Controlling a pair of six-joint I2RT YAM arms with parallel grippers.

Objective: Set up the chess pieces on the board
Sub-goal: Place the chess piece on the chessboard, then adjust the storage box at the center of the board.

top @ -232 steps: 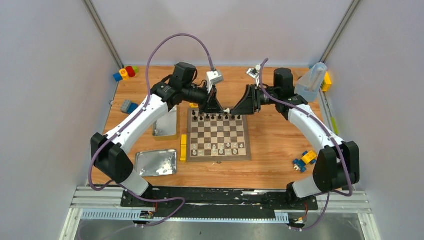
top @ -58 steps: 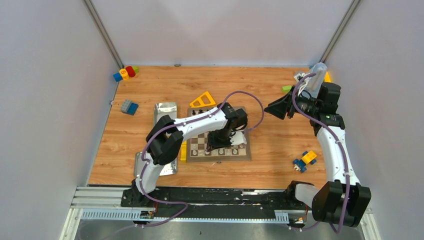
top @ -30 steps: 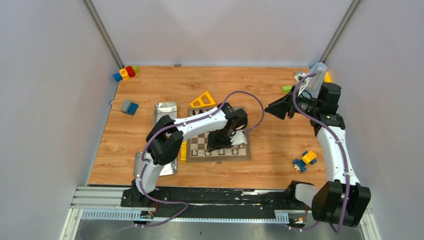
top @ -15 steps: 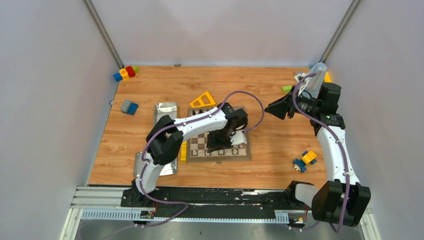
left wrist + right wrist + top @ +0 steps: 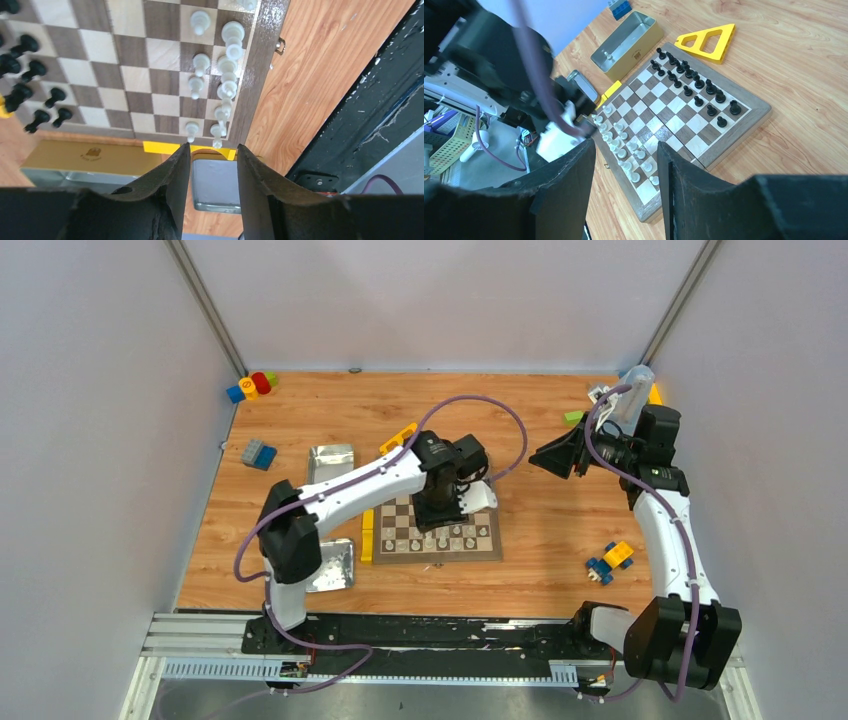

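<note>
The board (image 5: 135, 80) lies mid-table. The left gripper (image 5: 212, 150) hangs above its near edge, fingers spread and empty. The right gripper (image 5: 626, 145) is off to the side, likewise spread and holding nothing. The tin (image 5: 651, 22) beside the board holds one white piece (image 5: 609, 56). Black pieces (image 5: 694, 85) fill two far rows. White pieces (image 5: 227, 90) line the near rows with apparent gaps, so placing seems unfinished.

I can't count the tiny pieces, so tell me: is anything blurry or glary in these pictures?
Top external view: soft, even light, yet the pale silvery-white chess pieces on the checkered wooden board are too small to count. Left wrist view: board fairly sharp; the left gripper is a dark, soft-edged foreground. Right wrist view: the left arm is blurred; the right gripper is a dark silhouette.
</note>
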